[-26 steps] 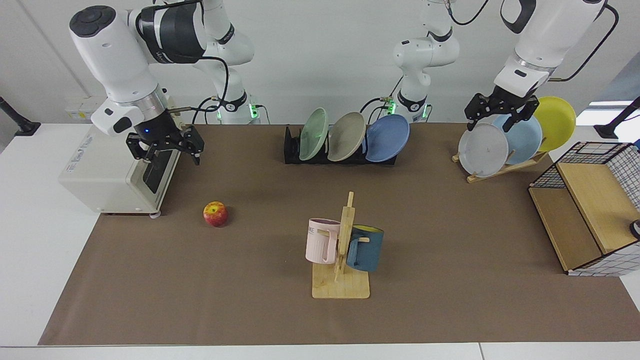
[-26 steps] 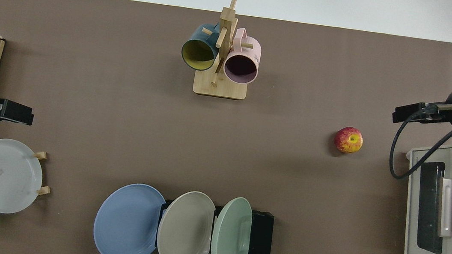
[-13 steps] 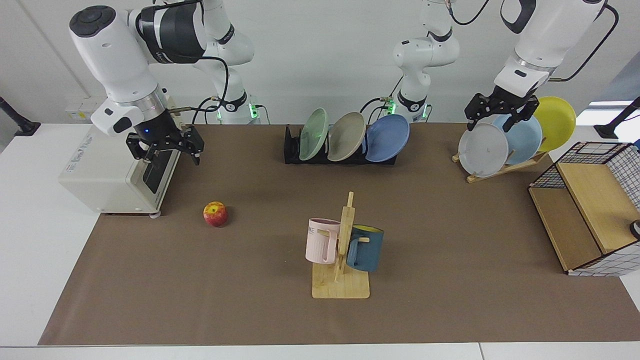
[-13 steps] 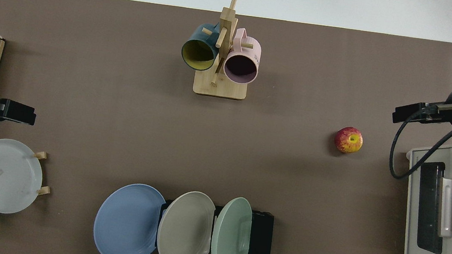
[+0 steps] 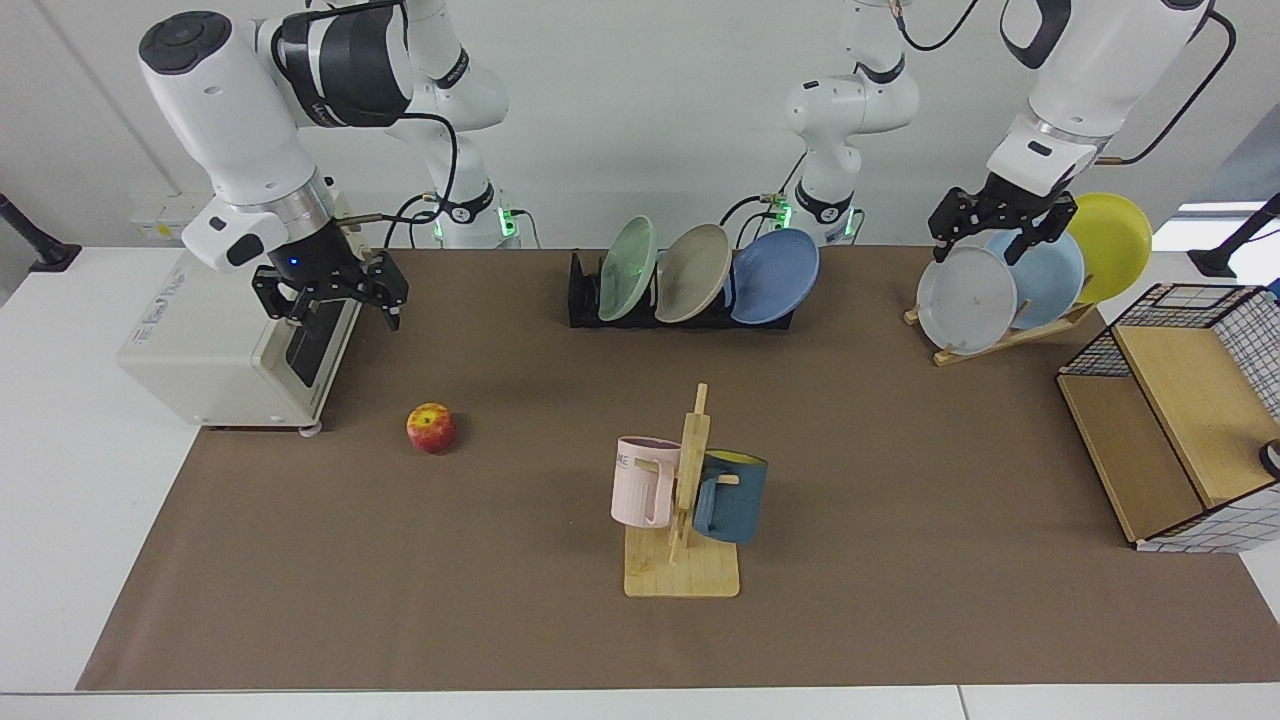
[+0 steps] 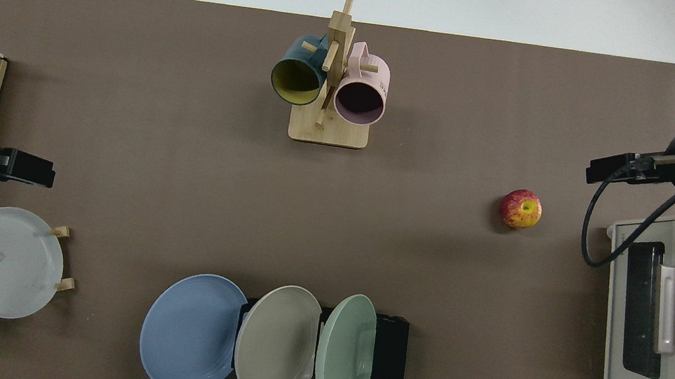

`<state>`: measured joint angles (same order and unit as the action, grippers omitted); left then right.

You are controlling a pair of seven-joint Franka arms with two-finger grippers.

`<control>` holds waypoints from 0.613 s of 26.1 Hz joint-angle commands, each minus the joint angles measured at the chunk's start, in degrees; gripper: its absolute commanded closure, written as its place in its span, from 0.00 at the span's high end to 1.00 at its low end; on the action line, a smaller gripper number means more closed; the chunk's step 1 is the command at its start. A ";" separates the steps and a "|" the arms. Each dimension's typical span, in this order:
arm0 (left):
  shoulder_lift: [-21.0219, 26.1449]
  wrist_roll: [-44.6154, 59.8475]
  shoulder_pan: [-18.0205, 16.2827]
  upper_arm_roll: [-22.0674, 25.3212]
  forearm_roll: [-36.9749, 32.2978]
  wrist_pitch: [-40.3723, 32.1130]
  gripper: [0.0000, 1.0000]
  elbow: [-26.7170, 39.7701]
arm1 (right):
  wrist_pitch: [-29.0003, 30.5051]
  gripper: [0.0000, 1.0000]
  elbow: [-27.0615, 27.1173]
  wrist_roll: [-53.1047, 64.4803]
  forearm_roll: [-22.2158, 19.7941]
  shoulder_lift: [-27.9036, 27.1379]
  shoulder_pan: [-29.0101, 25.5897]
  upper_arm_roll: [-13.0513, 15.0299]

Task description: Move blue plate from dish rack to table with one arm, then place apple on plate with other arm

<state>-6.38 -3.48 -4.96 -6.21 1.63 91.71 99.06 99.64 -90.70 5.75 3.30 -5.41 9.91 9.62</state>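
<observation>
The blue plate [image 5: 775, 275] [image 6: 191, 332] leans in the end slot of the black dish rack [image 5: 583, 292] [image 6: 390, 350], beside a beige and a green plate. The apple [image 5: 431, 427] [image 6: 520, 209] lies on the brown mat of the table [image 5: 480, 580] near the toaster oven. My left gripper [image 5: 985, 245] [image 6: 24, 167] hangs open over the wooden plate stand, well to the side of the rack. My right gripper [image 5: 345, 312] [image 6: 610, 170] hangs open in front of the oven, above and behind the apple. Both hold nothing.
A mug tree [image 5: 685, 500] with a pink and a dark blue mug stands mid-mat. A white toaster oven [image 5: 230, 350] sits by the right arm. The wooden stand [image 5: 1000, 335] holds grey, pale blue and yellow plates. A wire-and-wood shelf [image 5: 1170, 440] stands beyond it.
My left gripper has barely moved. The right arm, the plates and the apple have not moved.
</observation>
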 commanded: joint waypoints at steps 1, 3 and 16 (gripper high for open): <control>-1.96 -0.03 0.12 -1.95 -1.45 0.39 1.00 3.06 | 1.17 1.00 -1.50 -1.27 0.04 1.19 -0.59 -0.57; -5.63 1.36 0.12 -4.23 -2.77 3.37 1.00 8.58 | 1.17 1.00 -1.50 -1.27 0.04 1.19 -0.59 -0.57; -24.55 18.25 0.30 -20.76 -6.20 16.13 1.00 38.57 | 1.17 1.00 -1.50 -1.27 0.04 1.19 -0.59 -0.57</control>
<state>-23.38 13.74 -4.73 -26.01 -3.29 103.16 127.96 99.64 -90.70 5.75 3.30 -5.41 9.91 9.62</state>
